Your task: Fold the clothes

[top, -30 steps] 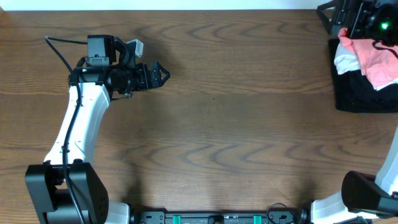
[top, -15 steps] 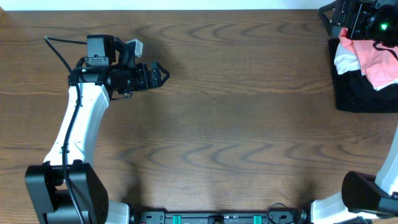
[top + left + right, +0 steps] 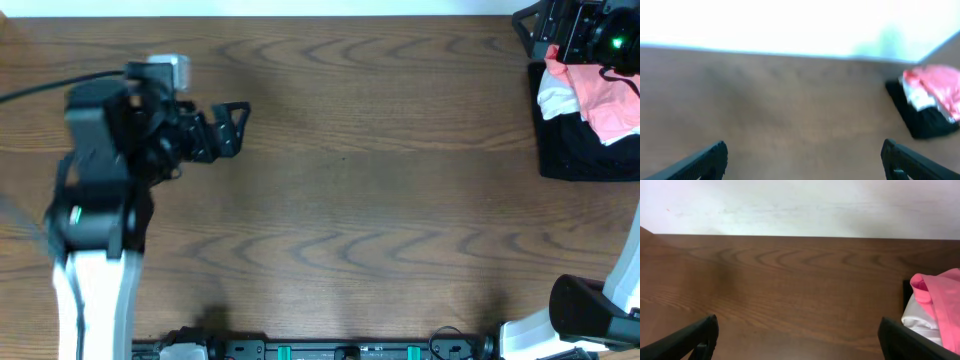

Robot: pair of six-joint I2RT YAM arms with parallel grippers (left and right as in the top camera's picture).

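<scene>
A pile of clothes lies at the table's far right: a pink garment and a white one on top of a black one. It shows blurred in the left wrist view and at the right edge of the right wrist view. My left gripper is open and empty above the bare table at the far left; its fingers are spread wide. My right gripper is open and empty at the far right corner, just beside the pile; its fingers frame bare wood.
The brown wooden table stretches between the two arms. A white wall runs behind the table's far edge. The right arm's base stands at the near right corner.
My left arm has swung and risen, its body now looming larger at the left; the gripper shifted slightly left. The right arm and the pile have not moved.
</scene>
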